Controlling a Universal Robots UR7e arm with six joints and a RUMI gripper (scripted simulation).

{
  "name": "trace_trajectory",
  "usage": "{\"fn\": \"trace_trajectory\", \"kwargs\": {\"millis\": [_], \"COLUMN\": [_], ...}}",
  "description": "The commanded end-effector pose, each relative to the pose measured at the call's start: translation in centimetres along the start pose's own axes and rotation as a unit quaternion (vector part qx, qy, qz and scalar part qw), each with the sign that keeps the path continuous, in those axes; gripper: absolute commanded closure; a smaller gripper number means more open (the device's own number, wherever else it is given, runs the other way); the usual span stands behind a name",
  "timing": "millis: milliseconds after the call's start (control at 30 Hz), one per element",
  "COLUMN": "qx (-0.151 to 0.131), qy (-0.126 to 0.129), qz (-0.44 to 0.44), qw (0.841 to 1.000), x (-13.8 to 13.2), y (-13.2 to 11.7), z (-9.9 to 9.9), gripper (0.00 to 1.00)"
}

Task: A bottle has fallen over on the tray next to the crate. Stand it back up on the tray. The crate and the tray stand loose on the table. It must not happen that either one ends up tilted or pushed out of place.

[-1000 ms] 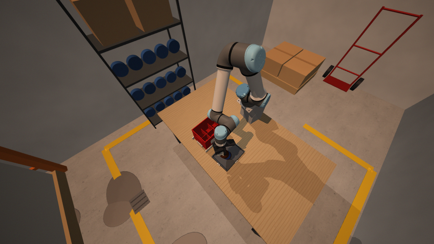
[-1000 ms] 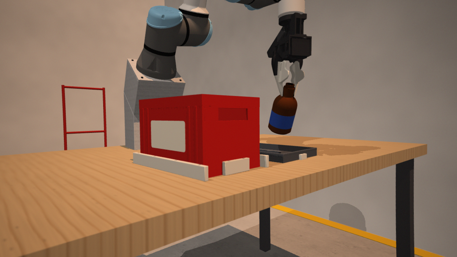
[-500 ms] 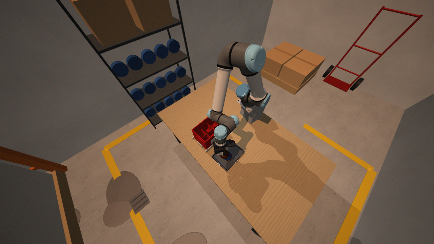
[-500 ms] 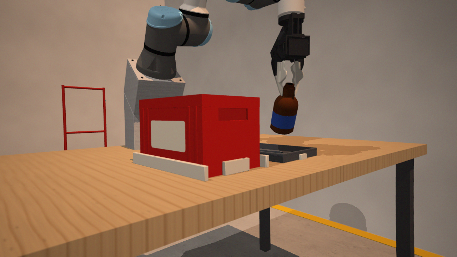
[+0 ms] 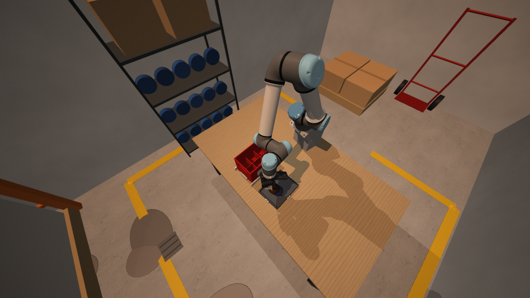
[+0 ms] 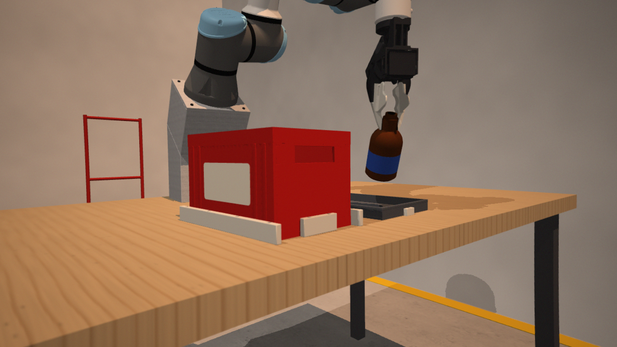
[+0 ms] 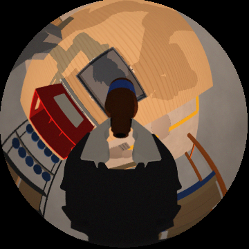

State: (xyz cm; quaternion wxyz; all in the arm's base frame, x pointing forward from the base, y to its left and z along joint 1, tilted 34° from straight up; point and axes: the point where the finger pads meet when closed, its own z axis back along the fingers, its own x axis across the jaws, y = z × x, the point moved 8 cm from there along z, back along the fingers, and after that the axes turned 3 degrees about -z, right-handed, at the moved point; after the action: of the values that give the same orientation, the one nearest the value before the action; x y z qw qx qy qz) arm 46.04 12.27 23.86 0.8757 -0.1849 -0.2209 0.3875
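One bottle (image 5: 274,190) (image 6: 383,152) (image 7: 121,103), brown with a blue label, off the tray (image 5: 286,195) (image 6: 402,210) (image 7: 81,79).

Top view: the gripper (image 5: 273,187) (image 6: 389,126) (image 7: 120,118) hangs over the tray, bottle beneath it. Crate (image 5: 242,167) (image 6: 311,185) (image 7: 57,119), red, at about ten o'clock of the tray, close by. Risk: a sideways swing toward ten o'clock, made low, could knock the crate out of place.

Exterior view: fingers clenched on the bottle's neck, the body hanging below them. Bottle in the air above tray height, leaning: neck toward one o'clock, base toward seven. Upright pose not yet reached. Risk: lowered at this lean, the base would likely meet the tray on one edge; let go then, the bottle could topple. Pressed down hard on that edge, it might tip or shove the loose tray. Neck-only grip: the heavier body could pivot between the fingers on contact.

Wrist view: neck between both fingertips; base toward twelve o'clock, overlapping the tray's near corner. Crate toward nine o'clock. Risk: a descent too near the rim could catch it and tilt the tray. Clearance of base from rim: cannot tell from this angle.
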Motion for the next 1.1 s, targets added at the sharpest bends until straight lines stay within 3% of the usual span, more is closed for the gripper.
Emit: {"fn": "trace_trajectory", "kwargs": {"millis": [0, 800, 1067], "qx": [-0.001, -0.001, -0.001], "qy": [-0.001, -0.001, 0.000], "qz": [-0.001, -0.013, -0.067], "qw": [1.000, 1.000, 0.998], "x": [-0.02, -0.06, -0.12], "y": [-0.03, -0.01, 0.01], "z": [0.10, 0.09, 0.07], "gripper": [1.00, 1.00, 1.00]}}
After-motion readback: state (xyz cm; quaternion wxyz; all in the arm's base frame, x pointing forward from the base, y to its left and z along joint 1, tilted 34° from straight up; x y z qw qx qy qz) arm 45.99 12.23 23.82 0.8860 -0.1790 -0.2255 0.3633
